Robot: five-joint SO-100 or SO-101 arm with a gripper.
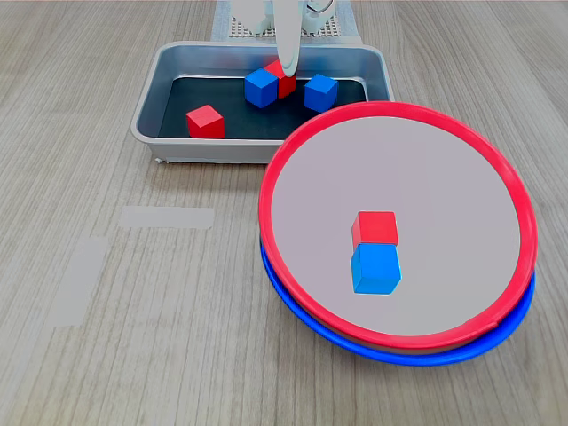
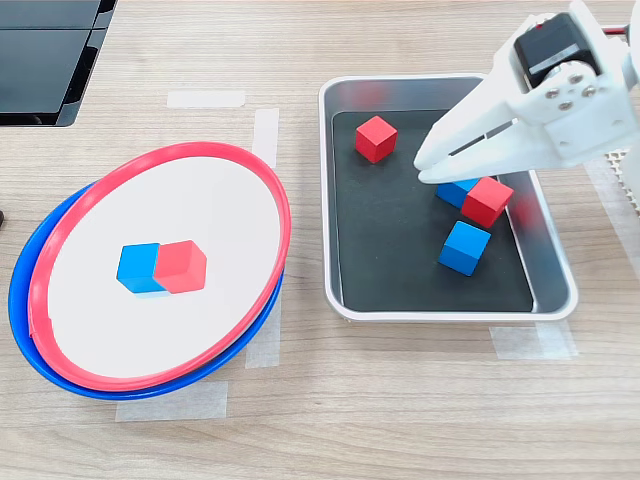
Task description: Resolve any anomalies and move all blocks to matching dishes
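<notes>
The red-rimmed dish (image 1: 274, 169) (image 2: 252, 164) lies stacked on the blue-rimmed dish (image 1: 306, 319) (image 2: 28, 340). Inside it a red block (image 1: 374, 227) (image 2: 181, 266) and a blue block (image 1: 375, 269) (image 2: 137, 268) touch. The grey metal tray (image 1: 149, 117) (image 2: 450, 311) holds a lone red block (image 1: 205, 122) (image 2: 376, 138), a blue block (image 1: 261, 88) (image 2: 457, 191) touching a red block (image 1: 286, 82) (image 2: 487, 200), and another blue block (image 1: 320, 92) (image 2: 465, 247). My white gripper (image 1: 287, 67) (image 2: 422, 167) hovers over the touching pair, shut and holding nothing.
A black device (image 2: 45, 55) lies at the second exterior view's top left. Tape strips (image 1: 167, 216) (image 2: 205, 98) mark the wooden table. The arm's white base (image 1: 266, 22) stands behind the tray in the first exterior view.
</notes>
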